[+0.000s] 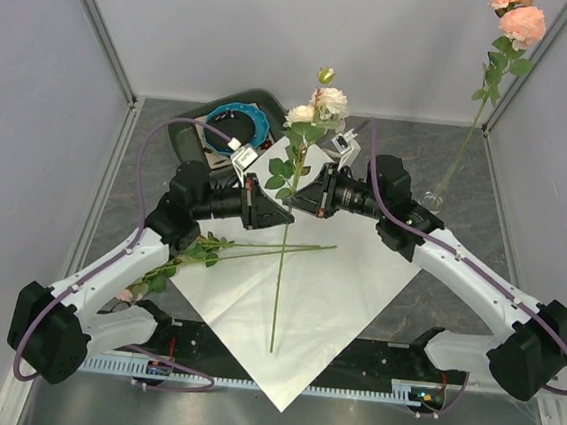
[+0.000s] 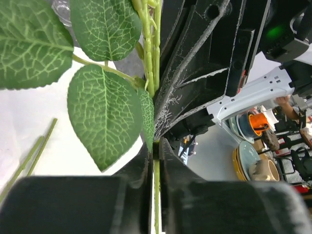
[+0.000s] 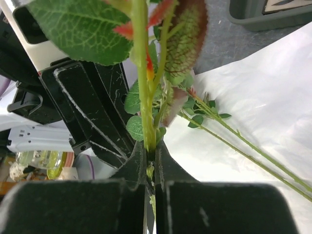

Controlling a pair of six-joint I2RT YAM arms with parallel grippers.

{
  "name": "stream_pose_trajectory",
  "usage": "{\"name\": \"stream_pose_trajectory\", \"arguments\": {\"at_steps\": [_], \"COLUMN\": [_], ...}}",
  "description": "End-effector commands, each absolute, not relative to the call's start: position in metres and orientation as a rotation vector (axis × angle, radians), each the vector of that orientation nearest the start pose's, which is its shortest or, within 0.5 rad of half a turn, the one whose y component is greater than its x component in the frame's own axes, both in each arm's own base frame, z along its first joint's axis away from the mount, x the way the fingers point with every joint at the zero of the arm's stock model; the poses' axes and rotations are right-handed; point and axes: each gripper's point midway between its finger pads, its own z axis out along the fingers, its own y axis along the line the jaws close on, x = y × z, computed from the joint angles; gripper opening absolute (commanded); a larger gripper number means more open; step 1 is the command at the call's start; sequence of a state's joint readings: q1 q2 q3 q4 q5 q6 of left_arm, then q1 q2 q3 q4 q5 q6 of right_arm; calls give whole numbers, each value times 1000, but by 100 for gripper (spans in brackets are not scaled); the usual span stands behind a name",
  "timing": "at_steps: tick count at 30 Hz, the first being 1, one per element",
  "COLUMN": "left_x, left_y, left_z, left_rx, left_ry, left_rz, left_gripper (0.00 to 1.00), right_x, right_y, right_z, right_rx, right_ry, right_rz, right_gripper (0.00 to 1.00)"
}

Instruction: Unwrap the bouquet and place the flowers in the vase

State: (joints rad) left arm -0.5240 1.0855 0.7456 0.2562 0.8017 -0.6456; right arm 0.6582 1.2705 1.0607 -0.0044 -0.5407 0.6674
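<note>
A cream rose (image 1: 319,103) on a long green stem (image 1: 278,292) stands upright over the middle of the table. Both grippers hold that stem just under its leaves. My left gripper (image 1: 283,216) is shut on the stem (image 2: 156,170) from the left. My right gripper (image 1: 302,200) is shut on it (image 3: 148,131) from the right, slightly higher. The clear glass vase (image 1: 432,199) stands at the right with a pink rose (image 1: 523,25) in it. More flowers (image 1: 209,251) lie on the opened white wrapping paper (image 1: 305,305), partly under my left arm.
A dark grey tray (image 1: 196,134) holding a blue dish (image 1: 242,120) stands at the back left, behind my left gripper. Grey walls close in the table on both sides and at the back. The paper spreads out to the near edge.
</note>
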Motion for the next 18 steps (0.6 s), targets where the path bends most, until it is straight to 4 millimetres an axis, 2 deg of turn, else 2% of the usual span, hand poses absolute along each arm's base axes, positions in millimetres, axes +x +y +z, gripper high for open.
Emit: {"name": "stream_pose_trajectory", "arguments": {"at_steps": [1, 2, 3, 4, 5, 6, 7, 8, 9, 10, 12, 13, 15, 16, 18], "left_x": [214, 213, 213, 212, 207, 206, 204, 201, 201, 200, 198, 198, 195, 194, 192], "left_y": [-287, -285, -284, -282, -278, -275, -273, -269, -266, -263, -259, -258, -256, -257, -256], "left_z": [304, 302, 304, 306, 311, 309, 310, 314, 311, 310, 309, 307, 308, 310, 310], "left_rx": [605, 608, 611, 616, 630, 623, 626, 646, 636, 638, 658, 657, 661, 667, 662], "left_ry": [1703, 1722, 1716, 1711, 1684, 1695, 1692, 1666, 1688, 1689, 1684, 1695, 1688, 1679, 1677], "left_rz": [-1451, -1439, -1429, -1418, -1398, -1379, -1363, -1336, -1314, -1297, -1258, -1249, -1250, -1257, -1260], "left_gripper": [17, 35, 41, 45, 52, 55, 56, 57, 58, 58, 58, 58, 58, 58, 58], "right_x": [257, 263, 279, 286, 294, 306, 318, 324, 332, 338, 342, 338, 338, 333, 331], "right_y": [318, 310, 291, 277, 263, 238, 211, 189, 161, 125, 78, 53, 18, 4, -29], "right_z": [321, 324, 335, 330, 349, 364, 361, 394, 407, 429, 451, 473, 488, 504, 513], "right_rx": [-304, -279, -210, -195, -179, -136, -58, -67, -7, 94, 173, 250, 321, 360, 455], "right_ry": [1841, 1834, 1804, 1829, 1790, 1755, 1786, 1712, 1684, 1642, 1584, 1525, 1478, 1437, 1398], "right_rz": [1354, 1318, 1240, 1162, 1098, 1007, 863, 738, 629, 467, 269, 182, 43, 3, -101], "right_gripper": [0, 0, 0, 0, 0, 0, 0, 0, 0, 0, 0, 0, 0, 0, 0]}}
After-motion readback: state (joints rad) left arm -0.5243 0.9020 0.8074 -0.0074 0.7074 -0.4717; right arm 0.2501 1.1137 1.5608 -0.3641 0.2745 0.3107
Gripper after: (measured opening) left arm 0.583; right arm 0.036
